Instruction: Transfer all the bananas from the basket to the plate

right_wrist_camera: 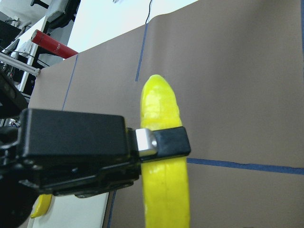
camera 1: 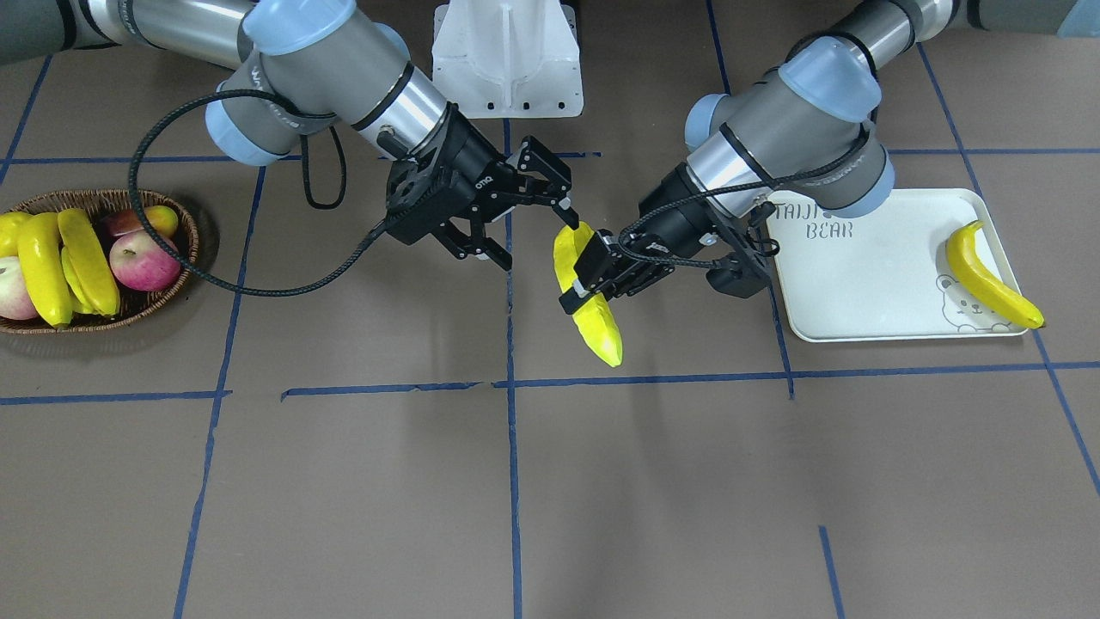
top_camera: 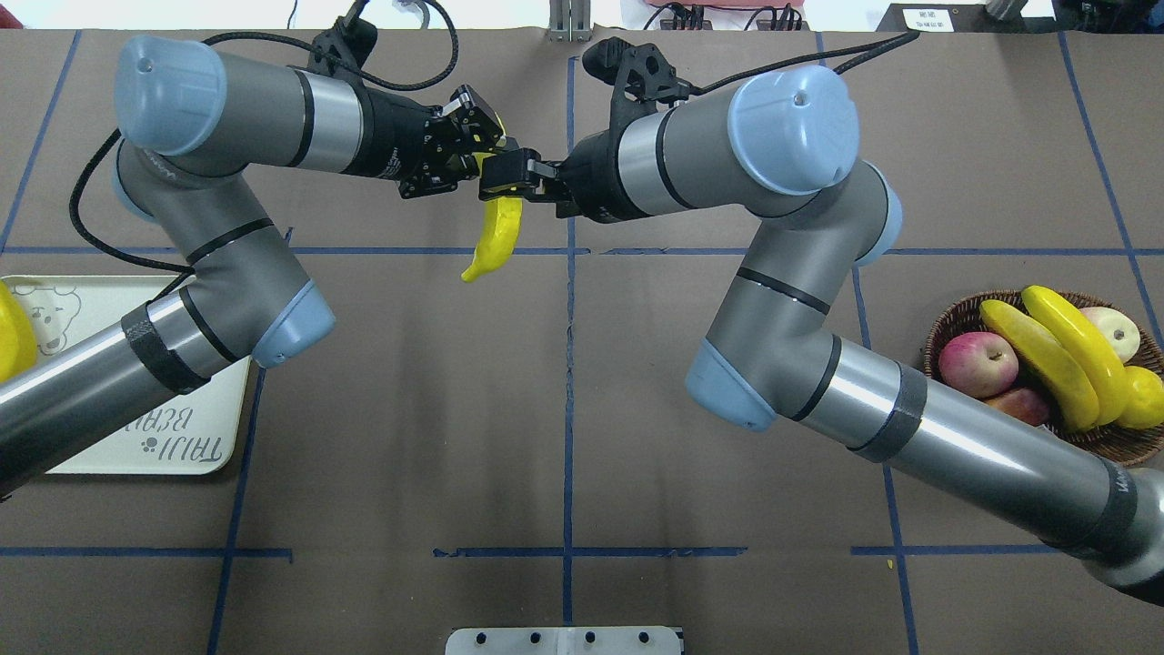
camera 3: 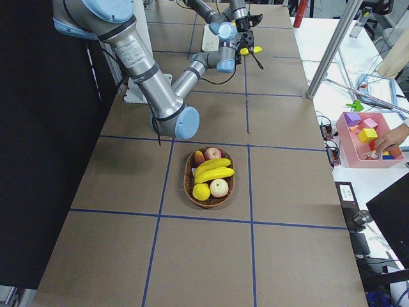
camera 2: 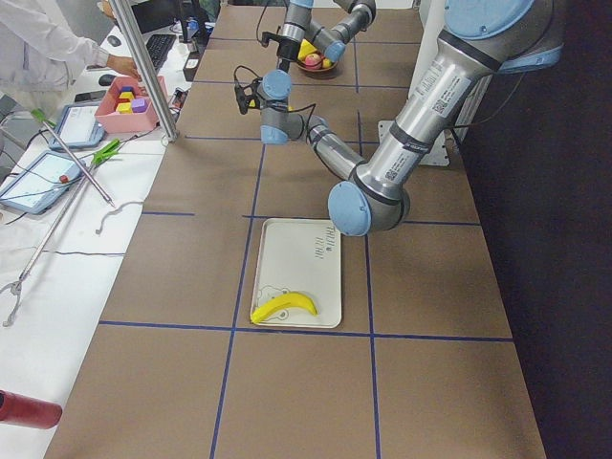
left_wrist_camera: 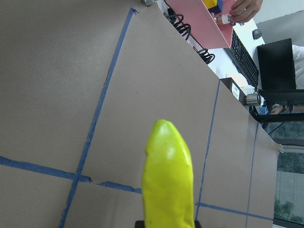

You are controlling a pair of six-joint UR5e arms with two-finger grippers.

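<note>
My left gripper [camera 1: 588, 277] is shut on a yellow banana [camera 1: 603, 337] above the table's middle; the fruit hangs tip-down [top_camera: 498, 238] and shows in the lower middle of the left wrist view [left_wrist_camera: 168, 183]. My right gripper [camera 1: 534, 241] stands open just beside the banana's upper end, holding nothing; its wrist view shows the left gripper's finger clamped across the banana [right_wrist_camera: 164, 194]. Another banana [camera 1: 988, 277] lies on the white plate [camera 1: 859, 288]. Two bananas [camera 1: 41, 268] [camera 1: 90, 262] rest in the wicker basket [camera 1: 187, 225].
Red apples [camera 1: 142, 260] and a small round yellow fruit [top_camera: 1144, 398] share the basket. A white mount [camera 1: 507, 60] stands at the robot's base. Both arms meet over the centre. A person's hand [camera 3: 391, 137] reaches into a pink tray beside the table.
</note>
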